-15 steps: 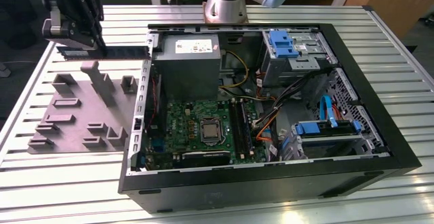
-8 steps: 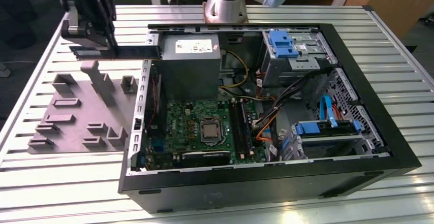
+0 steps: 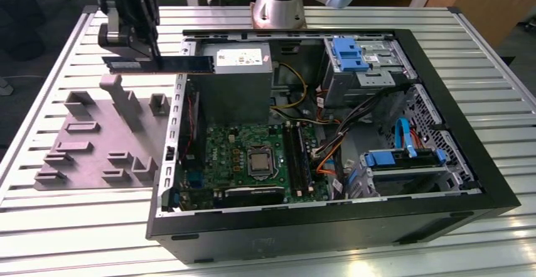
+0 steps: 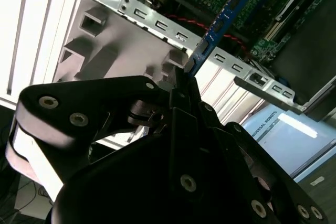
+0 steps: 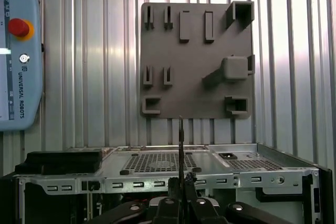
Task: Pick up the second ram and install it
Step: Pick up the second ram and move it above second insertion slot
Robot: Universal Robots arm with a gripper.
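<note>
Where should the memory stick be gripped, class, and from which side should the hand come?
Across its two flat faces, from above. The memory stick is thin and held on edge, level, so the faces likely give the surest hold. The hand clamps it that way, near the middle of its length, leaving the lower edge free.

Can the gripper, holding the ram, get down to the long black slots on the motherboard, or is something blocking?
Probably yes. The case lies open on top and the slots are uncovered; orange cables seem to run beside them, not over. The gripper holds the ram in the air.
</note>
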